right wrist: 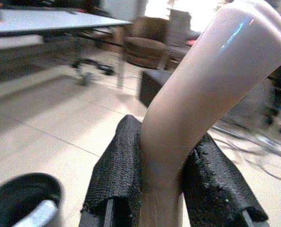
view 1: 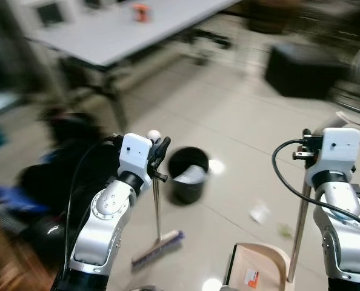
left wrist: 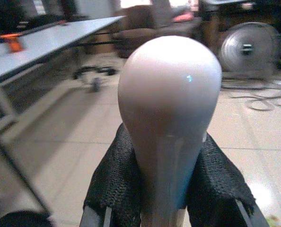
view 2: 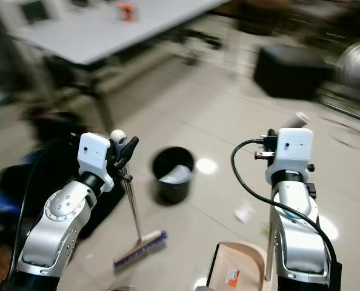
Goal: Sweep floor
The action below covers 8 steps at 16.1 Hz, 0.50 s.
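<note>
Two long-handled things are in hand at once: the left tool (view 1: 157, 150) is clamped just under the rounded knob of the broom (view 1: 157, 230), whose thin metal shaft runs down to a purple-bristled head resting on the tiled floor (view 1: 228, 115) at lower centre of the frame, and the right tool (view 1: 307, 140) is closed around the bent pale handle of the dustpan (view 1: 259, 264), whose tan tray sits on the floor at the lower right. Both look light and rigid, with smooth, glossy plastic grips that could slip or twist between the fabric-covered fingers (left wrist: 113, 184). Holding so near the top gives reach but little leverage, so the broom head will likely swing and skate unless pressed down gently. Some scraps of litter (view 1: 260, 212) lie on the tiles between the pan and a black bucket (view 1: 188, 174) at mid-frame, just beyond the broom. At the upper left stands a grey table (view 1: 119, 30) with a small orange object (view 1: 140, 11) on it.
</note>
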{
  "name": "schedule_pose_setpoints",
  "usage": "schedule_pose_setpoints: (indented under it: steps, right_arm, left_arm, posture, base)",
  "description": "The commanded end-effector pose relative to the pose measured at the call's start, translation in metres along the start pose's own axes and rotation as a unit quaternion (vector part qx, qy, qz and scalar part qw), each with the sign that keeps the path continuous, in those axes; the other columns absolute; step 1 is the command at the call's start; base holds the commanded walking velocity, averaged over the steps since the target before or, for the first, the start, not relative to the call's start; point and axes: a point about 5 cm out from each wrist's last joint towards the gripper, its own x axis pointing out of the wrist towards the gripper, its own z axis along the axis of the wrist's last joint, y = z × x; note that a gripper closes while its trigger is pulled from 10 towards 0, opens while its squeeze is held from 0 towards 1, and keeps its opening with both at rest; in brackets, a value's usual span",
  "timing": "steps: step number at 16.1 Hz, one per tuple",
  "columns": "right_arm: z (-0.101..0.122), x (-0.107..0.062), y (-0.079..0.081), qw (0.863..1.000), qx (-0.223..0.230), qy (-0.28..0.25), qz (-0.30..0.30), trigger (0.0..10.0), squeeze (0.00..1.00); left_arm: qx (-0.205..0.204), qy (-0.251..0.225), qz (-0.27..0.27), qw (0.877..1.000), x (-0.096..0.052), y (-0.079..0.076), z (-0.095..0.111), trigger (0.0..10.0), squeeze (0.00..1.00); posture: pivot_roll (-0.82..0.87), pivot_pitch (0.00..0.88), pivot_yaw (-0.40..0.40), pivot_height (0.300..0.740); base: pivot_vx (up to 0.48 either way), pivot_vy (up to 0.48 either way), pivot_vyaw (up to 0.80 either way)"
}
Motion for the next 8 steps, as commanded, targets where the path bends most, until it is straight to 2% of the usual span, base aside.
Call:
schedule_pose_setpoints:
  steps: [1,4,8]
  right_arm:
    - [0.011,-0.003,0.002,1.000,0.005,-0.019,0.006,10.0,0.00]
    - [0.016,-0.003,-0.001,1.000,-0.001,-0.025,0.009,10.0,0.00]
    - [0.027,-0.001,-0.003,0.999,-0.016,-0.049,0.009,10.0,0.00]
  left_arm:
    - [0.009,-0.002,0.006,1.000,0.001,0.004,0.004,10.0,0.00]
    - [-0.001,0.001,0.025,1.000,0.001,0.006,0.002,10.0,0.00]
    - [0.011,-0.006,0.045,0.999,0.000,0.009,0.003,10.0,0.00]
  posture:
    - [-0.06,0.055,0.067,0.740]
    - [-0.07,0.059,0.061,0.740]
    - [-0.07,0.065,0.033,0.740]
  base:
    - [0.000,0.000,-0.80]
    - [0.000,0.000,-0.80]
    - [0.000,0.000,-0.80]
